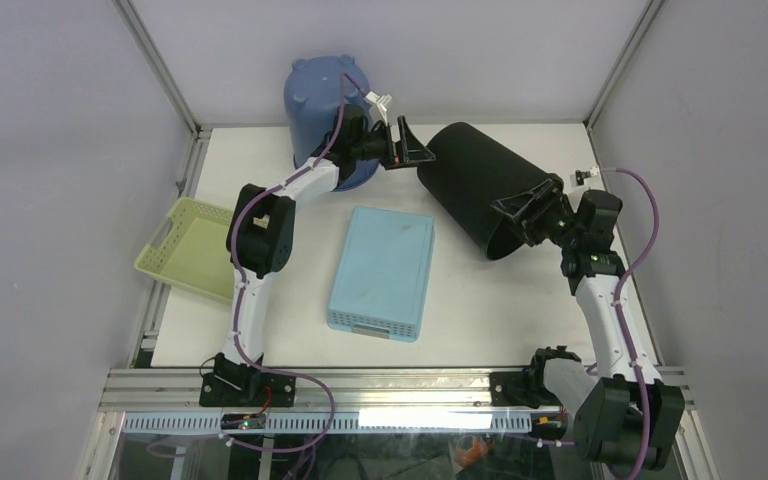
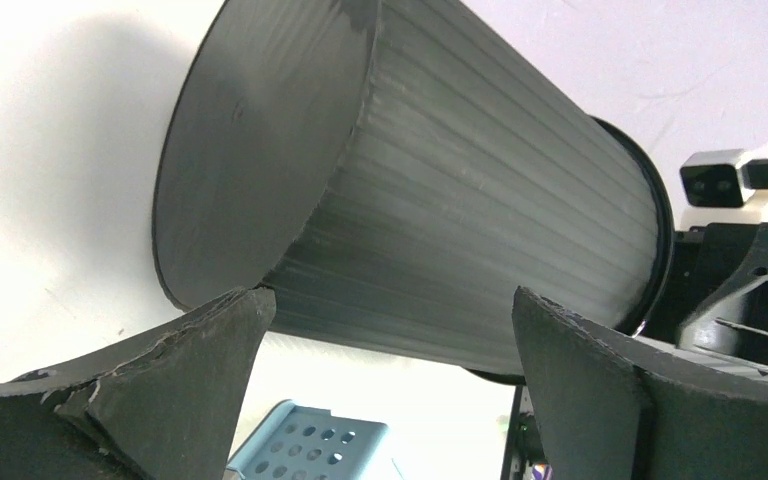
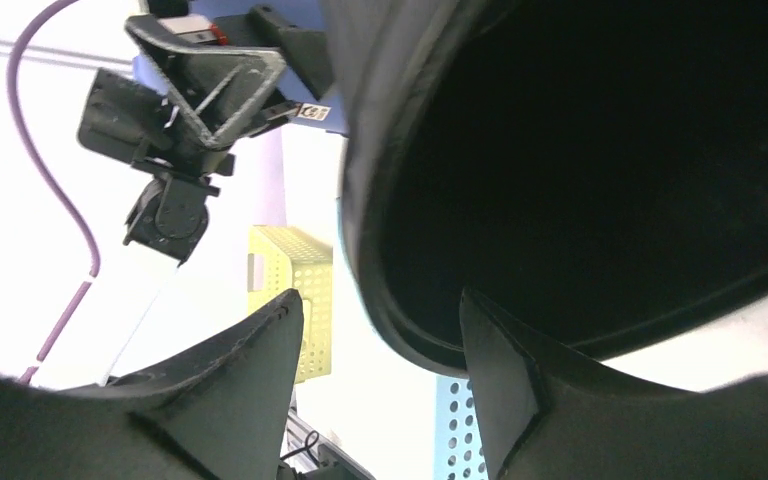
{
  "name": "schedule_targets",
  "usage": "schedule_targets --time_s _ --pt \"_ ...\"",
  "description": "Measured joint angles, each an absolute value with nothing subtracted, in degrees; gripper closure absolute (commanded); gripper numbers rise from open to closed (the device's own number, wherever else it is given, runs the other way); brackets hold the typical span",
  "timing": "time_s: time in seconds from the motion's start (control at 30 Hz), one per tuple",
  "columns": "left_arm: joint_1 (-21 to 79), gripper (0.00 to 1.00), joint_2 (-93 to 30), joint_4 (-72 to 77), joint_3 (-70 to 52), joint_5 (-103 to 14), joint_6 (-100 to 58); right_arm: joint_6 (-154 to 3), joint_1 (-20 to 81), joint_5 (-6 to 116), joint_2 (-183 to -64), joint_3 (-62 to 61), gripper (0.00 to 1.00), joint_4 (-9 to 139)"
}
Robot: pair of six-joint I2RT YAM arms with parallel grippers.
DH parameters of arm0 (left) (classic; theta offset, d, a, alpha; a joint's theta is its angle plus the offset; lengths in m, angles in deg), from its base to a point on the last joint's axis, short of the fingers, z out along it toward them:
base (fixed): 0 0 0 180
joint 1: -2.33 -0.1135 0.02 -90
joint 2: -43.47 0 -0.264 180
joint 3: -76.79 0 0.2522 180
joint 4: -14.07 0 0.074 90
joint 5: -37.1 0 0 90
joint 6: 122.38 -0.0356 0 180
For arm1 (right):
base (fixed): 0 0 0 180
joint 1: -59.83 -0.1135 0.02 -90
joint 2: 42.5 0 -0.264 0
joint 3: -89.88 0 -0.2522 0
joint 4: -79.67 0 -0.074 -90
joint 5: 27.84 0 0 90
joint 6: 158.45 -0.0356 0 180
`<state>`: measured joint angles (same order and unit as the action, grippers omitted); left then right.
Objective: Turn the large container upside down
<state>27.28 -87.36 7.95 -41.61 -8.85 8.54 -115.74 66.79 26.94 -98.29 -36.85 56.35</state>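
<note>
The large black ribbed container [image 1: 480,185] lies tilted on its side at the back right of the table, flat base toward the back left and open mouth toward the front right. My left gripper [image 1: 412,145] is open, just beside the base edge, and holds nothing. In the left wrist view the container [image 2: 440,200] fills the frame above the spread jaws of that gripper [image 2: 390,300]. My right gripper [image 1: 525,210] is open at the mouth. In the right wrist view it [image 3: 380,297] straddles the lower rim [image 3: 370,200], one finger outside and one at the inner side.
A blue bucket [image 1: 325,100] stands upside down at the back behind the left arm. A light blue perforated basket [image 1: 382,272] lies inverted mid-table. A yellow-green basket [image 1: 188,247] hangs over the table's left edge. The frame posts stand at the back corners.
</note>
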Motion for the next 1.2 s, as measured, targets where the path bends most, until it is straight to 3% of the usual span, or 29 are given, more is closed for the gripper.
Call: schedule_targets --time_s 0.3,0.4,0.57,0.7,0.77,0.97,1.2 --pt "29.4 0.01 -87.25 8.95 -36.8 -7.27 8.39 -116.94 64.28 24.36 -100.54 -36.85 0.66 62.58" --pt "29.75 0.01 -86.66 8.93 -34.18 -7.16 8.5 -116.88 64.19 23.96 -101.48 -36.85 0.66 63.35" --pt "29.88 0.01 -82.96 8.69 -29.28 -6.86 8.3 -116.33 64.17 23.92 -103.25 -37.03 0.49 64.26" --pt "29.88 0.01 -78.94 8.1 -28.08 -6.88 7.08 -115.8 63.97 24.93 -104.52 -37.75 0.49 64.83" --pt "29.88 0.01 -77.02 7.66 -28.08 -6.99 6.45 -115.59 63.75 26.06 -104.6 -37.83 0.58 65.12" --pt "29.69 0.01 -72.5 5.56 -28.06 -8.02 4.15 -114.89 62.49 28.31 -104.6 -37.86 0.97 69.64" --pt "26.71 0.01 -71.1 -0.21 -28.78 -9.11 1.29 -110.14 62.64 23.44 -107.25 -36.98 1.0 70.75"
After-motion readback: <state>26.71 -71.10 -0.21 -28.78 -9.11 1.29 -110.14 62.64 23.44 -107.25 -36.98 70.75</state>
